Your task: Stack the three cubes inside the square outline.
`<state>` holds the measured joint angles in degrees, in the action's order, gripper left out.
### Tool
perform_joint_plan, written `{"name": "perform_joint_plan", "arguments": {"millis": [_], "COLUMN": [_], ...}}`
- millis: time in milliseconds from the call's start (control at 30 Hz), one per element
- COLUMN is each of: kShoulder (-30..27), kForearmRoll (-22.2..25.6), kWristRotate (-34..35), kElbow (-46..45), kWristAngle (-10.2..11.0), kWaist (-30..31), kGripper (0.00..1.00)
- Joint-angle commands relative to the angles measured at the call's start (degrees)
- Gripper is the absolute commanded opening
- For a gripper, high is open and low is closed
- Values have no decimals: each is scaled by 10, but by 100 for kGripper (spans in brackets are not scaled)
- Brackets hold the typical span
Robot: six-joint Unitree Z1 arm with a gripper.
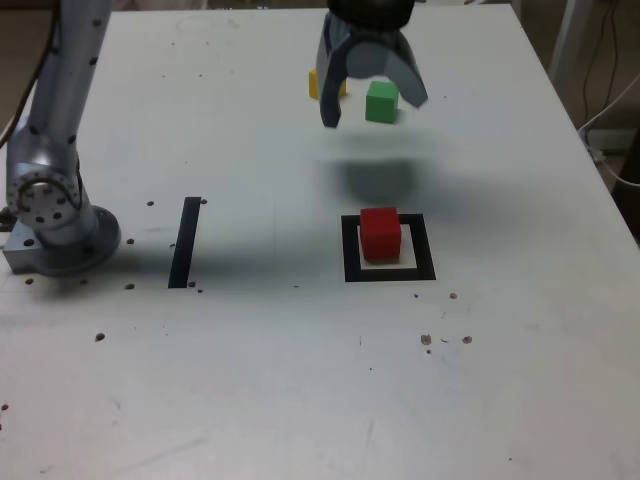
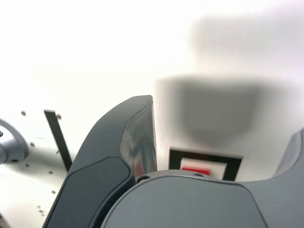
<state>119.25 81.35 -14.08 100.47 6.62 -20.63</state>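
The red cube (image 1: 380, 233) sits inside the square outline (image 1: 389, 271), a black tape frame with a white centre. My gripper (image 1: 374, 110) hangs open and empty above the table, farther back than the outline. Behind it in the exterior view lie the green cube (image 1: 381, 102) and the yellow cube (image 1: 325, 84), the yellow one partly hidden by a finger. In the wrist view a dark finger (image 2: 133, 142) fills the foreground. Past the gripper body a strip of the red cube (image 2: 195, 169) shows within the square outline (image 2: 205, 157).
A straight black tape strip (image 1: 185, 242) lies on the exterior view's left, near the arm's silver base (image 1: 50, 215). Small dark specks dot the white table (image 1: 300, 380). Cables hang beyond the table's edge on the exterior view's right.
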Motion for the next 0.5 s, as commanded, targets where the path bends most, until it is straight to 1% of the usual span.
{"name": "perform_joint_plan", "arguments": {"millis": [0,167,367,467], "kShoulder": [9,42,91,112], "kForearmRoll": [9,44,90,104], "kWristRotate": [-3,-3,15,22], "kElbow": [20,93,173,198], "kWristAngle": [3,6,0,-5], "kWaist": [-19,-73,-124,-145], "kGripper": [100,100,100,100]}}
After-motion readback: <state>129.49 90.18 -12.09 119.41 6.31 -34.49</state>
